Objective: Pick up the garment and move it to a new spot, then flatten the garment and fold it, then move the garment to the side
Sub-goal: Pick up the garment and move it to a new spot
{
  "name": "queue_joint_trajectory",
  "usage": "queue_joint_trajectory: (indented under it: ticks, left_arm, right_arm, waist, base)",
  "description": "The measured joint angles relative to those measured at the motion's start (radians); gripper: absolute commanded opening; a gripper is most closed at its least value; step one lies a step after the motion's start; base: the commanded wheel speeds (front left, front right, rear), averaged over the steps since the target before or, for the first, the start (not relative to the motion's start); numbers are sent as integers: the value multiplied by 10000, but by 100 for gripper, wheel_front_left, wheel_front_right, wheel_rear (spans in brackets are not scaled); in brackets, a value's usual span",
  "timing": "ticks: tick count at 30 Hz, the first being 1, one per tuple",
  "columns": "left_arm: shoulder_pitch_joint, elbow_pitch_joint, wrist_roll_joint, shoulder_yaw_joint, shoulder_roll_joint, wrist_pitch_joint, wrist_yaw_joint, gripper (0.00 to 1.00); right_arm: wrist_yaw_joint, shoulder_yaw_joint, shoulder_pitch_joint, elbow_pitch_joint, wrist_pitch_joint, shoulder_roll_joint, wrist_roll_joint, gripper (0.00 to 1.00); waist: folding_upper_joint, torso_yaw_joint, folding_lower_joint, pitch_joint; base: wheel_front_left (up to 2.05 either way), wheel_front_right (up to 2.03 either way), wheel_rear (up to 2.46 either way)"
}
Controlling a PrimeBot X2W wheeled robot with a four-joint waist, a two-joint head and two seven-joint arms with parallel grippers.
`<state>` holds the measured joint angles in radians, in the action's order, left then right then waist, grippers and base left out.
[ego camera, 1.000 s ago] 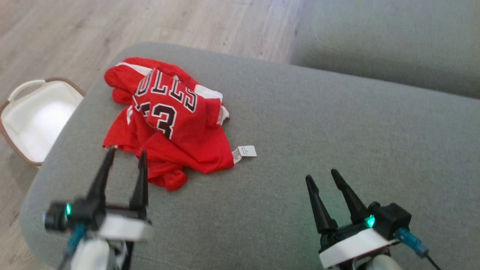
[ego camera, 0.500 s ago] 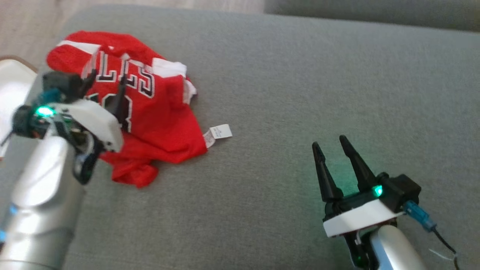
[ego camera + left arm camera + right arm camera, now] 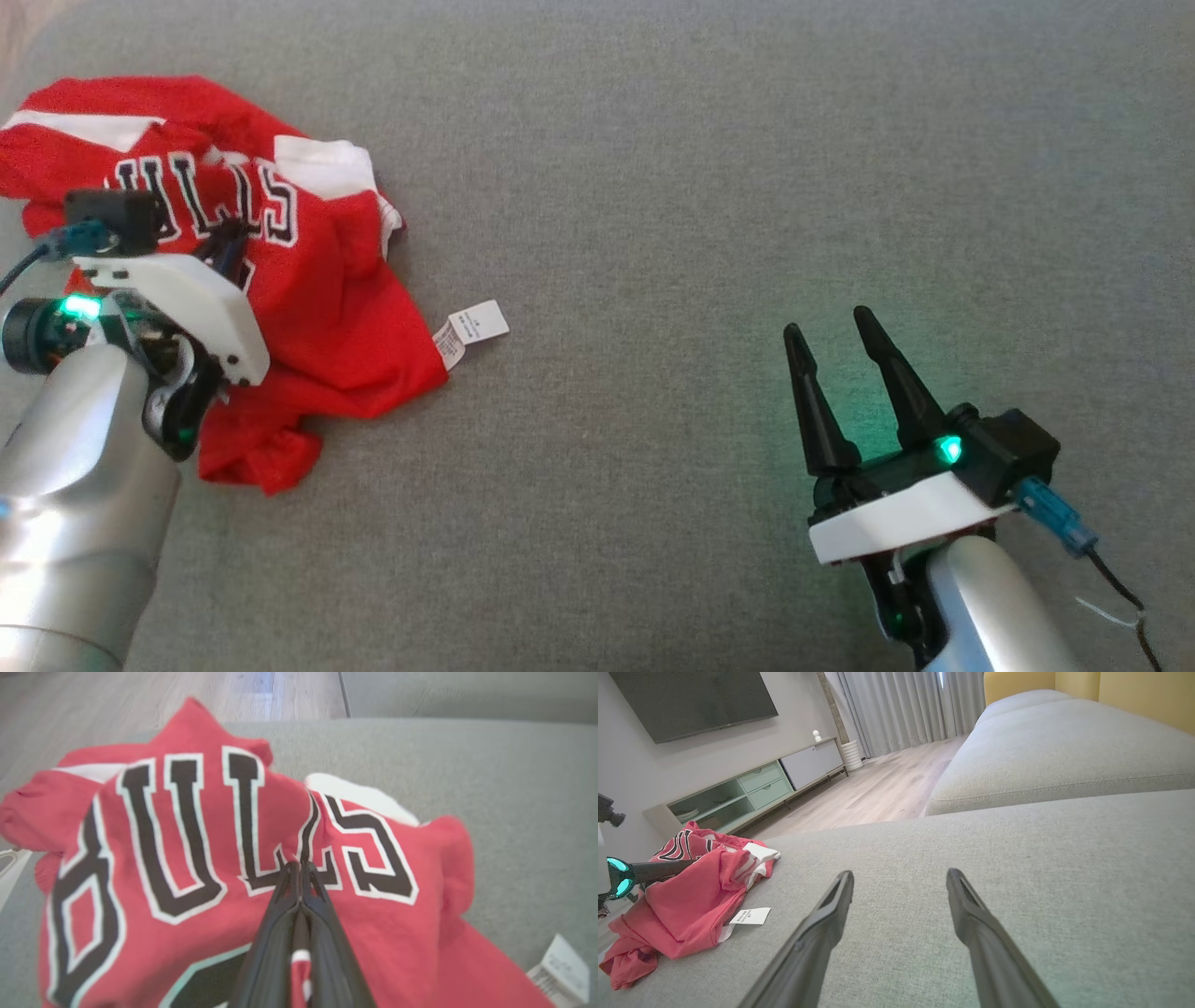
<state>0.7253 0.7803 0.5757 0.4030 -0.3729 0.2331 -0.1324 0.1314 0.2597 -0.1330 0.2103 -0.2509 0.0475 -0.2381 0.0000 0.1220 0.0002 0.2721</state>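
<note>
The crumpled red jersey (image 3: 327,308) with black-and-white "BULLS" lettering lies at the left of the grey sofa cushion (image 3: 700,187), its white tag (image 3: 476,322) sticking out to the right. My left gripper (image 3: 229,238) is down on the middle of the jersey (image 3: 397,933). In the left wrist view its fingers (image 3: 299,865) are pressed together, pinching a ridge of cloth at the lettering. My right gripper (image 3: 826,322) hovers open over bare cushion at the lower right, far from the jersey (image 3: 691,896), with nothing between its fingers (image 3: 901,872).
A second grey cushion (image 3: 1064,742) lies directly beyond this one, with wooden floor (image 3: 878,793) to its left. A low TV cabinet (image 3: 738,793) stands against the far wall. A white basket rim (image 3: 9,868) shows past the cushion's left edge.
The head camera has tilted down. My left gripper has gone from in front of the jersey onto its middle and shut on the cloth. The right gripper stays open at the lower right.
</note>
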Motion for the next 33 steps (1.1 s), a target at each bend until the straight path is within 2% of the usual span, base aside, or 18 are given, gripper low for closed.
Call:
queue_joint_trajectory:
  ticks: [4,6,8,15,23,29,33]
  left_arm:
    - [-13,-410,502,79,-161,-913,0,0]
    - [-76,-805,1193,-142,-127,-1290,0,0]
    - [-185,-1448,1971,-268,-115,-1473,2,0]
    - [-644,-3536,2669,-443,-240,-1680,8,0]
    - [-1412,-6335,2884,-382,-173,-1333,729,0]
    - [-1516,-7597,2941,155,568,-1110,1174,0]
    - [-1317,-7779,2763,573,1028,-1049,1342,0]
  right_arm:
    - [0,-12,11,25,0,0,-69,100]
    - [0,-12,21,46,0,0,-107,100]
    - [0,-48,57,46,0,0,-221,100]
    - [0,-151,679,128,0,-2,-366,100]
    - [0,-40,814,136,0,-4,-447,100]
    - [0,67,787,-134,0,-4,-631,100]
    - [0,134,680,-274,0,-2,-671,100]
  waist:
    - [0,-80,-3,-334]
    - [0,-114,-3,-554]
    - [0,-137,-4,-797]
    - [1,-61,-4,-1517]
    - [1,-130,-4,-1965]
    - [1,-712,-3,-1892]
    - [1,-1290,-2,-1720]
  base:
    - [0,0,0]
    - [0,0,0]
    - [0,0,0]
    - [0,0,0]
    - [0,0,0]
    - [0,0,0]
    - [0,0,0]
